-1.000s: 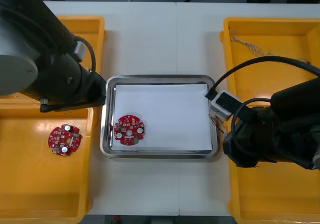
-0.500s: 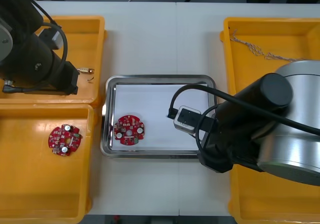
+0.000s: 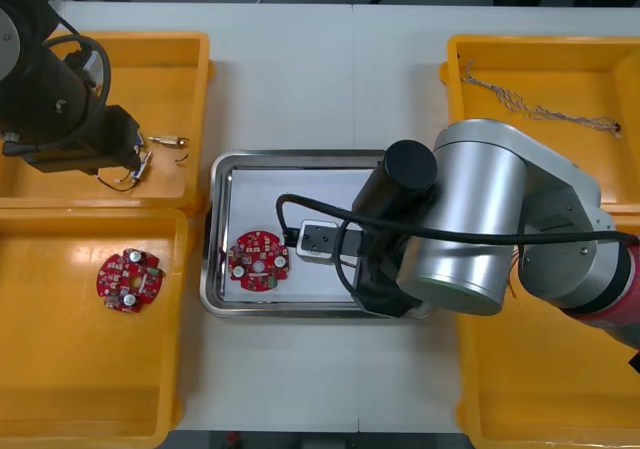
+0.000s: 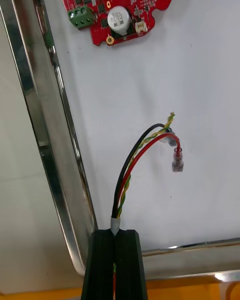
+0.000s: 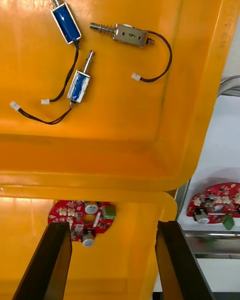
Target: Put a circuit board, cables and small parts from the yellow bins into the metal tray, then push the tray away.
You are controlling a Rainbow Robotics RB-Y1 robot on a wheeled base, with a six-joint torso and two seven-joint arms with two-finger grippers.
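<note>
The light table point(image 3: 300, 79) carries yellow bins down both sides, with the metal tray point(image 3: 320, 156), white inside, lying between them. The big silver right arm reaches in from the right side and bends low across the tray, covering its right half. The left arm is drawn back over the far-left bin point(image 3: 185, 79), its wrist pointing down into it.

The right gripper point(image 4: 115, 232) hangs just above the tray's white floor near one corner. Its black fingers are pressed together on a red and yellow cable point(image 4: 119, 205), which also has a black strand. The free ends of the cable fan out over the white surface.

The left gripper point(image 5: 112, 225) hovers with its fingers spread wide and nothing between them, above the wall shared by the two left bins.

One round red circuit board point(image 3: 258, 261) lies flat in the left part of the tray. A second board point(image 3: 129, 279) sits in the near-left bin point(image 3: 60, 369). Three small metal parts point(image 5: 130, 34) with thin black leads lie on the far-left bin's floor.
</note>
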